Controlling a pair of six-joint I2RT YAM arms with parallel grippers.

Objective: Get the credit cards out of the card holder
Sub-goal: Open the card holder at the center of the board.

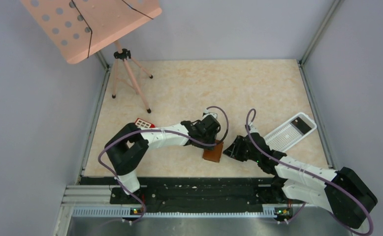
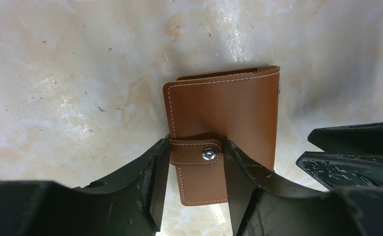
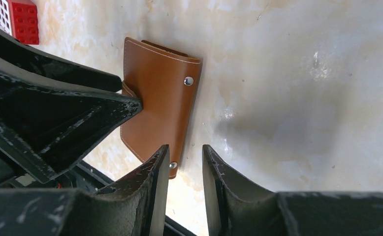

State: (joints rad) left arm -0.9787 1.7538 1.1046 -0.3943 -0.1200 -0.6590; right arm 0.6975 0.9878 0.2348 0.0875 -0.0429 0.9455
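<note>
The card holder (image 1: 212, 153) is a brown leather-like wallet lying closed and flat on the table near the front middle. In the left wrist view the card holder (image 2: 229, 108) has its snap tab (image 2: 195, 151) fastened. My left gripper (image 2: 195, 141) is open, with one finger at each end of the tab and the right finger over the wallet. In the top view the left gripper (image 1: 213, 142) is right above the wallet. My right gripper (image 3: 185, 147) is slightly open and empty at the wallet's (image 3: 155, 98) near corner. In the top view the right gripper (image 1: 231, 149) is just right of the wallet. No cards show.
A red keypad-like block (image 1: 144, 123) lies behind the left arm and shows in the right wrist view (image 3: 22, 19). A white perforated tray (image 1: 292, 132) lies at the right. A pink perforated stand (image 1: 91, 24) on a tripod (image 1: 130, 83) is at the back left.
</note>
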